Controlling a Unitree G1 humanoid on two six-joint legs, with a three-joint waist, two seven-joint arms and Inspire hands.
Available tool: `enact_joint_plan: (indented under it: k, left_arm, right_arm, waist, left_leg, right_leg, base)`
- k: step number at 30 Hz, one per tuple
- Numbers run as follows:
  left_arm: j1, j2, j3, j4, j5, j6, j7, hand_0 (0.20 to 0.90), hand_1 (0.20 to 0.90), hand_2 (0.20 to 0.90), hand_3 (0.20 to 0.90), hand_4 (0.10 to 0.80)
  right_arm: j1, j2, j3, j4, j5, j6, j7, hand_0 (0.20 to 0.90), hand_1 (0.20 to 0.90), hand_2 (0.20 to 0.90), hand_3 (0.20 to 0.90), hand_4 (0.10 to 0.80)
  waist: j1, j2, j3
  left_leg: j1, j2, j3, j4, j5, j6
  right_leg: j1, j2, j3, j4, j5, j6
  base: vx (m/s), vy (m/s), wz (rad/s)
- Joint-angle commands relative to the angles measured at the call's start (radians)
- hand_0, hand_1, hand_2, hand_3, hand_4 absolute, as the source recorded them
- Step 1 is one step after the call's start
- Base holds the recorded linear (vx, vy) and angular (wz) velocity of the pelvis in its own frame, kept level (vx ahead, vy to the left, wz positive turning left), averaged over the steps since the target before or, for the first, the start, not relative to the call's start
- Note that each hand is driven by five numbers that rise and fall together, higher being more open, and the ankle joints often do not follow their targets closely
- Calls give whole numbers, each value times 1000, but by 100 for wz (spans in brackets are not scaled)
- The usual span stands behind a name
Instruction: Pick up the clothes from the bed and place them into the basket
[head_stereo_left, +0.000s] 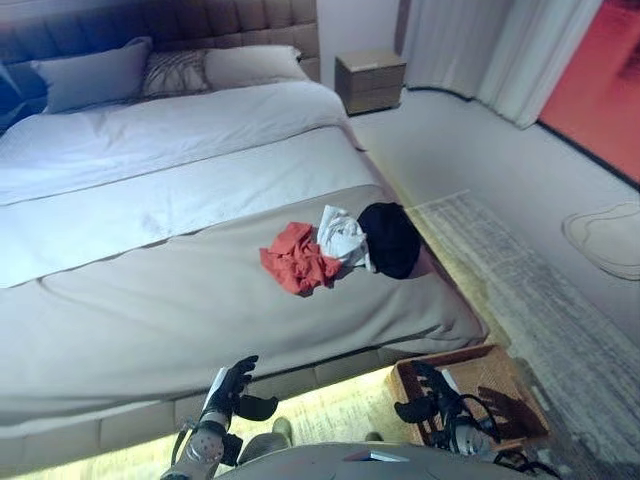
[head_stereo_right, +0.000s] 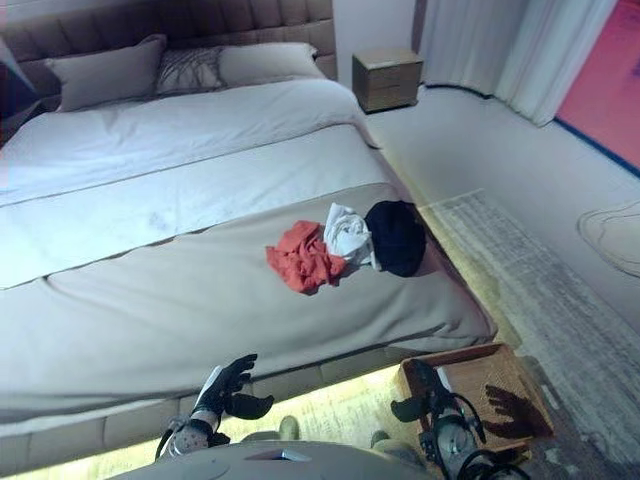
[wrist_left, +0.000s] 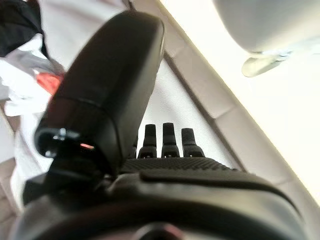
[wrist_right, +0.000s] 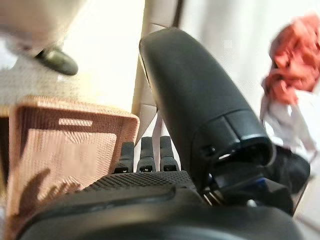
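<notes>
Left eye view: bed w/ three garments bunched near its right edge, toward the foot — red cloth, white cloth, black cloth, each touching the next. Basket sits on the floor just off the bed's foot corner, looks empty. Both hands low, well apart from the pile: left hand at the bed's foot edge, fingers straight, holding nothing; right hand over the basket's near rim, fingers relaxed and spread, also empty. Nothing picked yet.

Risks, as I judge them: clothes overlap, so a grab at one may drag a neighbour along & drop it on the floor short of the basket. Pile is far up the bed from the hands; a long reach could catch the bedcover instead of cloth. Right hand is close to the basket rim, could knock it when lifting.

Hard to tell: wrist views are mostly filled by each thumb, fingertips barely show. Basket's near corner is hidden behind the right hand. Can't say if more items lie under the black cloth.
</notes>
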Motion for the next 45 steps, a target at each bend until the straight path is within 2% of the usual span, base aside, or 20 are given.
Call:
enact_joint_plan:
  k: [1,2,3,5,7,8,11,15,18,25,27,29,36,39,45]
  left_arm:
    - [-98,53,1,-64,-23,-59,7,900,900,900,900,800]
    - [-95,72,-10,-76,-10,-54,14,900,900,900,900,800]
    - [-95,84,-23,-85,-12,-47,23,900,900,900,900,800]
    - [-106,105,-45,-101,-31,-30,40,900,900,900,900,800]
    - [-162,121,-74,-97,-78,-14,54,900,900,900,900,800]
    - [-165,121,-75,-100,-83,0,63,900,900,900,900,800]
    - [-173,97,-51,-101,-138,23,43,900,900,900,900,800]
    - [-165,86,-58,-136,-133,7,33,900,900,900,900,800]
    - [-191,102,-67,-201,-172,20,26,900,900,900,900,800]
    - [-220,117,-103,-306,-201,19,25,900,900,900,900,800]
    - [-219,126,-117,-356,-242,-45,8,900,900,900,900,800]
    - [-209,136,-123,-420,-263,-56,-11,900,900,900,900,800]
    - [-193,181,-116,-537,-375,-82,-39,900,900,900,900,800]
    - [-172,205,-92,-650,-427,-155,10,900,900,900,900,800]
    - [-139,238,-20,-823,-533,-193,-11,900,900,900,900,800]
  right_arm:
    - [-130,-12,19,-127,-105,-55,-139,900,900,900,900,800]
    - [-141,-23,35,-171,-146,-45,-179,900,900,900,900,800]
    - [-153,-31,49,-200,-165,-33,-210,900,900,900,900,800]
    - [-200,-37,80,-248,-178,15,-249,900,900,900,900,800]
    - [-330,-46,117,-235,-178,49,-299,900,900,900,900,800]
    - [-361,-46,117,-242,-200,72,-302,900,900,900,900,800]
    - [-479,-70,159,-296,-227,152,-304,900,900,900,900,800]
    - [-586,-118,186,-373,-189,262,-228,900,900,900,900,800]
    - [-715,-170,227,-422,-140,323,-184,900,900,900,900,800]
    - [-928,-222,297,-472,-108,398,-186,900,900,900,900,800]
    - [-1007,-231,318,-462,-123,409,-184,900,900,900,900,800]
    - [-1051,-242,327,-461,-126,436,-162,900,900,900,900,800]
    - [-1172,-257,365,-375,-161,500,-109,900,900,900,900,800]
    - [-1206,-266,368,-330,-191,519,-100,900,900,900,900,800]
    - [-1245,-292,391,-256,-217,581,-35,900,900,900,900,800]
  waist:
    - [10,-51,41]
    - [10,-54,50]
    - [11,-58,57]
    - [11,-65,73]
    - [3,-66,103]
    - [4,-65,108]
    - [39,-79,103]
    - [65,-85,95]
    - [90,-82,119]
    - [134,-60,196]
    - [155,-43,224]
    - [171,-32,244]
    - [217,-7,308]
    - [244,7,341]
    - [285,27,358]
  left_leg:
    - [44,-50,3,47,-128,62]
    - [50,-52,1,44,-137,73]
    - [50,-53,-2,46,-143,76]
    - [40,-51,-23,56,-153,76]
    - [11,-52,-58,55,-158,71]
    - [5,-50,-65,50,-150,72]
    - [-6,-47,-64,5,-111,56]
    - [-25,-40,-70,-26,-84,37]
    - [-75,-37,-79,-11,-71,27]
    - [-198,-57,-124,114,-80,21]
    - [-257,-70,-142,175,-87,19]
    - [-293,-80,-154,212,-93,17]
    - [-409,-108,-174,339,-120,29]
    - [-461,-129,-187,423,-168,37]
    - [-580,-163,-192,554,-207,56]
  right_leg:
    - [-6,-16,-56,219,-121,34]
    - [-70,-27,-57,324,-86,60]
    - [-106,-35,-49,353,-74,69]
    - [-150,-35,-15,332,-69,69]
    - [-173,-26,50,206,-53,62]
    - [-180,-13,63,202,-55,57]
    - [-96,-17,17,70,-31,49]
    - [-70,-14,-8,43,-39,41]
    - [-99,-20,-50,70,-57,29]
    - [-181,-41,-87,171,-96,3]
    - [-226,-53,-95,226,-114,-8]
    - [-252,-58,-107,260,-128,-16]
    - [-368,-75,-128,399,-169,-36]
    - [-425,-85,-128,510,-221,-44]
    - [-541,-118,-148,685,-273,-61]
  base:
    - [39,85,2]
    - [0,0,0]
    - [15,-48,3]
    - [-53,-121,0]
    - [-106,-172,13]
    - [-15,-155,40]
    - [55,-117,42]
    - [69,-48,23]
    - [-45,-18,25]
    - [-36,12,20]
    - [-2,66,23]
    - [18,50,23]
    - [14,26,32]
    - [74,-2,18]
    - [41,-12,21]
